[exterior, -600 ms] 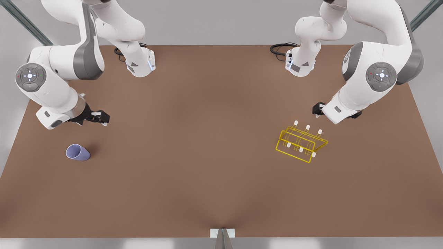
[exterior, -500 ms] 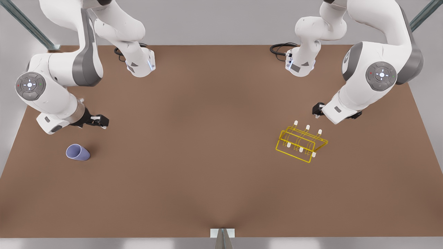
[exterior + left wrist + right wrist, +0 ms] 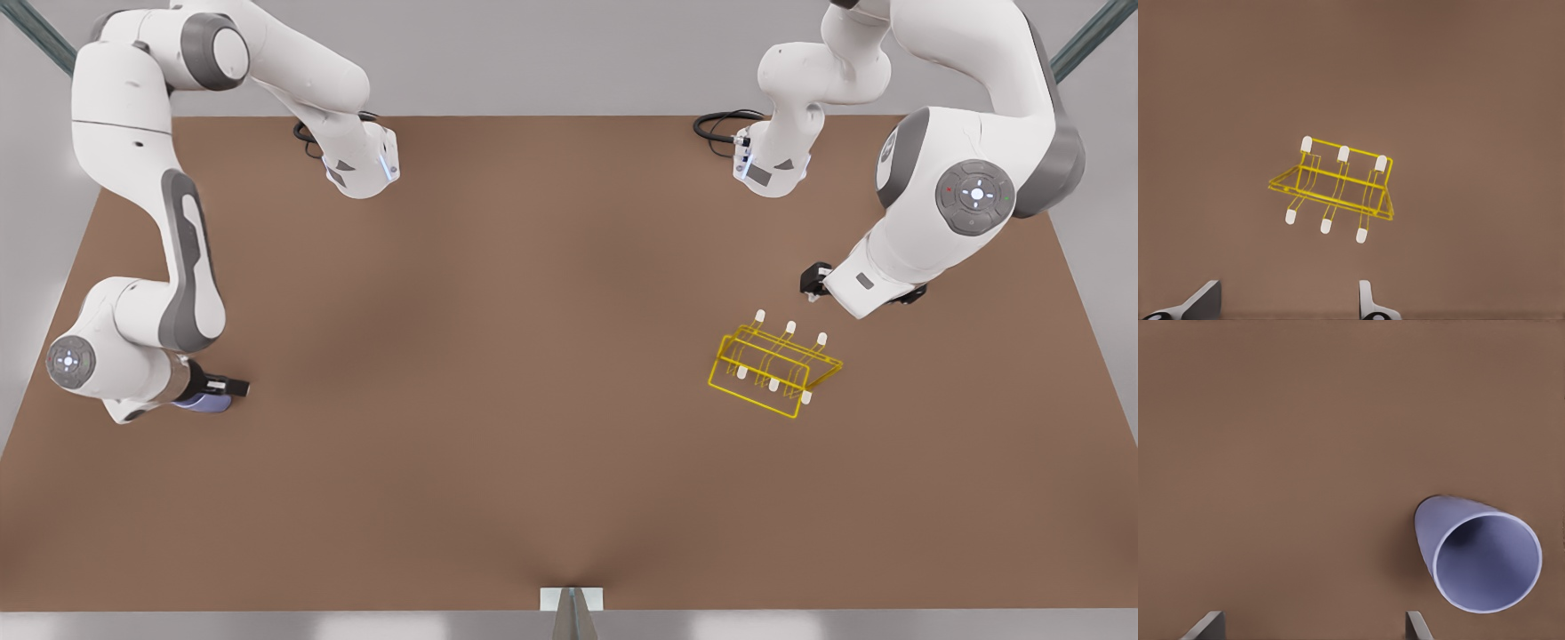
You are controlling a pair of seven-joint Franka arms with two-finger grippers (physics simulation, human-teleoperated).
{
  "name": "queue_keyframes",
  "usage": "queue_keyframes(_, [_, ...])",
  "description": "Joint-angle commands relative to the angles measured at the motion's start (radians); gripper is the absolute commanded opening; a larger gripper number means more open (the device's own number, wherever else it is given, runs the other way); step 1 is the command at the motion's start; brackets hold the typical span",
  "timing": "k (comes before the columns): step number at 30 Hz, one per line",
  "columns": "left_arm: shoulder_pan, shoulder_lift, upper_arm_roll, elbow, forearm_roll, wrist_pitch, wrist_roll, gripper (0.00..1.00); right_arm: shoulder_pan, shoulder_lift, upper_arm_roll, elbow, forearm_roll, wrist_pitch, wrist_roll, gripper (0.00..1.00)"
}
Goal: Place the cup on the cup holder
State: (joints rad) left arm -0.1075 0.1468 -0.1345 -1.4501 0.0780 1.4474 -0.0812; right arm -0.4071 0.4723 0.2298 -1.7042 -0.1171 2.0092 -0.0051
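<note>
Brown tabletop [image 3: 533, 373] is stretching wide across the front view, and the cup [image 3: 1479, 555] is standing upright there, near the front view's left edge, open mouth showing in the right wrist view. Hovering right over it is the right gripper [image 3: 233, 388], fingers [image 3: 1206, 624] spread apart with nothing between them, the cup sitting off to one side of the gap. Well apart, over toward the front view's right, the cup holder [image 3: 775, 366] is standing with its white-tipped prongs up. Waiting just beside the rack is the left gripper [image 3: 811, 283], its fingers [image 3: 1368, 303] parted too, gripping nothing.
</note>
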Motion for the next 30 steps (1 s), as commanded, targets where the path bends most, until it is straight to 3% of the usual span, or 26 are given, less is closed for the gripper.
queue_keyframes(1, [0.000,-0.001,0.000,0.000,0.000,-0.013,-0.005,1.00,-0.024,0.015,0.000,-0.012,0.002,0.197,-0.352,1.00])
queue_keyframes(16, [-0.003,-0.003,-0.005,0.000,0.000,-0.027,-0.005,1.00,-0.078,0.081,0.000,-0.014,0.002,0.275,-0.538,1.00])
queue_keyframes(22, [-0.003,-0.003,-0.007,0.000,0.000,-0.028,-0.005,1.00,-0.082,-0.006,0.002,-0.137,0.002,0.273,-0.533,1.00])
queue_keyframes(30, [-0.003,-0.004,-0.017,0.000,0.002,-0.035,-0.005,1.00,-0.116,0.003,0.002,-0.140,0.001,0.275,-0.535,1.00])
